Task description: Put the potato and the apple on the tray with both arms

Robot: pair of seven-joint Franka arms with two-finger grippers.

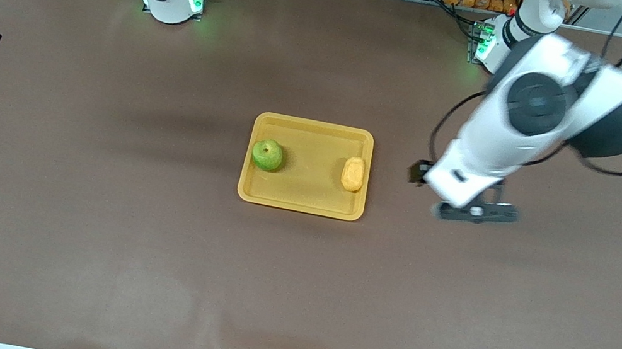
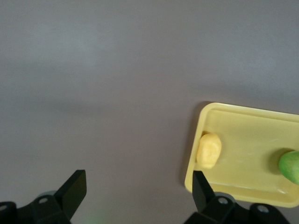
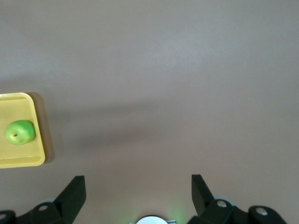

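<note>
Front view: apple [image 1: 267, 154] and potato [image 1: 353, 174] both lie in the tray [image 1: 301, 201], apple toward the right arm's end, potato toward the left arm's. Left gripper [image 1: 476, 211] hangs over bare table beside the tray, released, holding nothing. Right gripper [image 3: 138, 195] appears at the front view's left edge, fingers spread, empty.

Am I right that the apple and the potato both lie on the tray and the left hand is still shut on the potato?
Not quite. The apple and the potato do lie on the tray, but the front view shows the left hand open and empty, over bare table beside the tray.
</note>
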